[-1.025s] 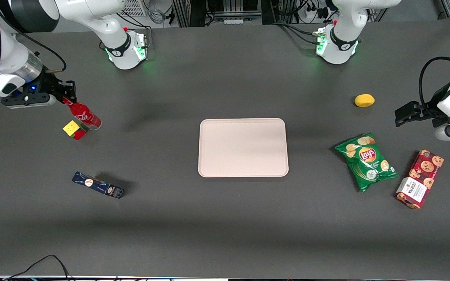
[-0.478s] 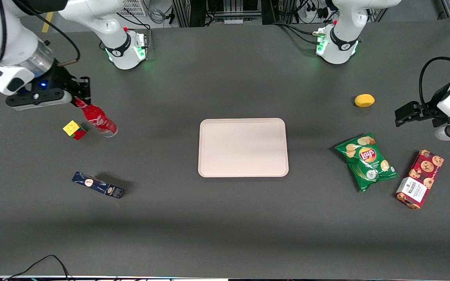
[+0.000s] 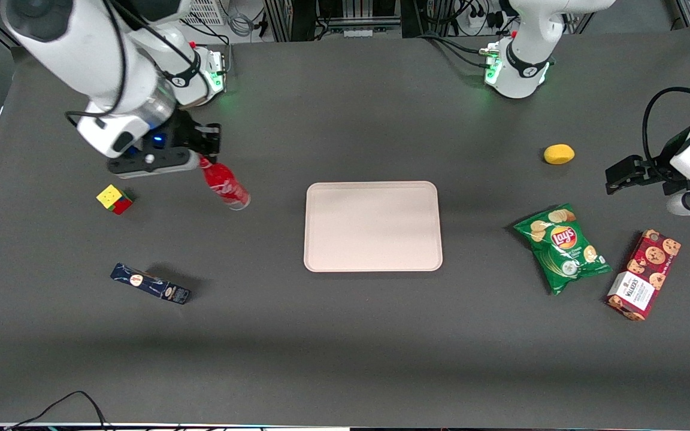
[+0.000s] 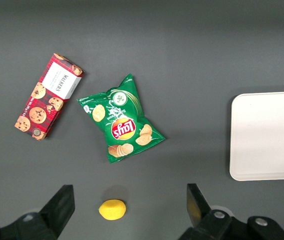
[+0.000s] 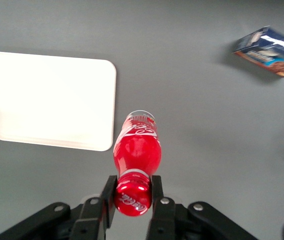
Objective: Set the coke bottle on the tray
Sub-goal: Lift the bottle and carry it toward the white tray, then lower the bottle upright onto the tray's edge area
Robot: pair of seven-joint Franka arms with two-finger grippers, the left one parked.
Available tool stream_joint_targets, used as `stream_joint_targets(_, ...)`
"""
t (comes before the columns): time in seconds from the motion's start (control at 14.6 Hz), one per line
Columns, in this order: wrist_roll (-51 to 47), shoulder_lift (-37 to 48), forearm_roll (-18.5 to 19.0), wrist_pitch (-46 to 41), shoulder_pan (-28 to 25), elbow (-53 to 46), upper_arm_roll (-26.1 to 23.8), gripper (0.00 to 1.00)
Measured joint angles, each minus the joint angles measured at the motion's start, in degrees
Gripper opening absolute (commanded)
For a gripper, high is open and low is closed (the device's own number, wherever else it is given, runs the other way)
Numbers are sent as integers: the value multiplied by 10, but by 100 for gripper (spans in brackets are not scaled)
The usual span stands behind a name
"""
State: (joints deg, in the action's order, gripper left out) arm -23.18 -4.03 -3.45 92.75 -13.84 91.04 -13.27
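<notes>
My right gripper (image 3: 206, 157) is shut on the red cap of the coke bottle (image 3: 226, 187), a slim red bottle with white script. It hangs tilted, lifted above the table, between the cube and the tray. In the right wrist view my gripper (image 5: 131, 195) clamps the cap with both fingers, and the coke bottle (image 5: 137, 147) points down beside one short edge of the tray (image 5: 51, 100). The pale pink tray (image 3: 372, 225) lies flat and bare at the table's middle, toward the parked arm's end from the bottle. Its edge also shows in the left wrist view (image 4: 267, 135).
A coloured cube (image 3: 114, 199) and a dark blue box (image 3: 150, 284) lie toward the working arm's end. A green crisp bag (image 3: 562, 246), a cookie box (image 3: 643, 274) and a yellow lemon (image 3: 558, 154) lie toward the parked arm's end.
My gripper has carried the coke bottle sideways from above the coloured cube toward the tray, staying shut on its cap. Nothing else has moved.
</notes>
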Motion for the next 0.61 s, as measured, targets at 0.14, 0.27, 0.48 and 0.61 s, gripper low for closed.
stream_joint_targets(0.14,-52,-40,-2,0,-11,-31,-24,0)
stream_joint_targets(0.27,-103,-83,-2,-1,-26,-60,-45,0)
stream_joint_targets(0.48,-152,-146,-2,0,-58,-99,-58,0)
stream_joint_targets(0.61,-176,-184,4,5,-79,-115,-59,0)
